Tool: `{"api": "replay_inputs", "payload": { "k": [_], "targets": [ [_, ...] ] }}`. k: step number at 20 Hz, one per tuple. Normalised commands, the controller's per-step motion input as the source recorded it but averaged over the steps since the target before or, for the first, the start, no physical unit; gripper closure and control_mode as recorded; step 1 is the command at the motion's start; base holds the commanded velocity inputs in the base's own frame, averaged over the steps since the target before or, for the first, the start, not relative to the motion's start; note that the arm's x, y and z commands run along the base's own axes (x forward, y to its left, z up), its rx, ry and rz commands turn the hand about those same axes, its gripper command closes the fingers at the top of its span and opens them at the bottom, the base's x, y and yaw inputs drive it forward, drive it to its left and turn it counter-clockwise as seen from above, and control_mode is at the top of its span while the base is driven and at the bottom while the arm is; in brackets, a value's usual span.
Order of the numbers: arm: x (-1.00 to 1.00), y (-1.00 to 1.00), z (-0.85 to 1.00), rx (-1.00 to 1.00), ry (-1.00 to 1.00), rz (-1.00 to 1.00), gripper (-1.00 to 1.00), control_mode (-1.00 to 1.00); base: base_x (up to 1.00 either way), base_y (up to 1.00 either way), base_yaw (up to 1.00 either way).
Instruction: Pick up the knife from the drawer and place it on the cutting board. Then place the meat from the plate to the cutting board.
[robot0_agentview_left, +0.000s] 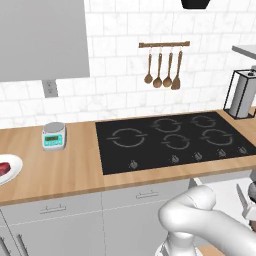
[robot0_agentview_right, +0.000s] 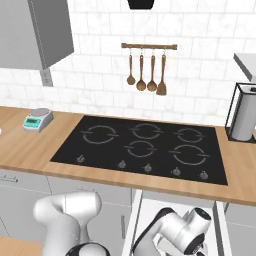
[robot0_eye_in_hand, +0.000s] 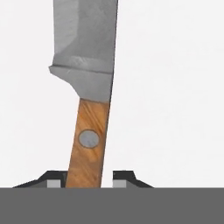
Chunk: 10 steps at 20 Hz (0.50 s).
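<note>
1. In the hand view we see the knife (robot0_eye_in_hand: 89, 109) lying flat on the white floor of the drawer (robot0_agentview_right: 140, 210). Its wooden handle runs down between the two finger tips of the gripper (robot0_eye_in_hand: 84, 180), and its grey blade reaches up the picture.
2. Gripper state: the tips sit close on either side of the handle's butt end, still apart. We cannot tell from these pictures whether they are touching the wood yet, so we log no firm pinch.
3. Key relation: the knife's long axis lies across the hand's line of sight, and the jaws close across the handle's narrow width. We judge this the right alignment for a grasp.
4. In the right base view we see the arm bent down into the open drawer, below the hob (robot0_agentview_right: 142, 145).
5. The meat (robot0_agentview_left: 4, 167) sits on the plate (robot0_agentview_left: 15, 167) at the far left of the counter (robot0_agentview_left: 70, 172), well apart from the drawer.
6. We judge the step in hand to be the grasp; the lift is not yet begun.
</note>
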Motion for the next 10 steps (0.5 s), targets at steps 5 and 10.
{"api": "replay_inputs", "payload": {
  "k": [5, 10],
  "targets": [
    [-0.32, 0.33, -0.57, -0.01, -0.15, 0.0, 1.0, -1.0, 0.0, 0.0, 0.0],
    [-0.32, 0.29, -0.35, -0.01, -0.18, 0.0, 1.0, -1.0, 0.0, 0.0, 0.0]
  ]
}}
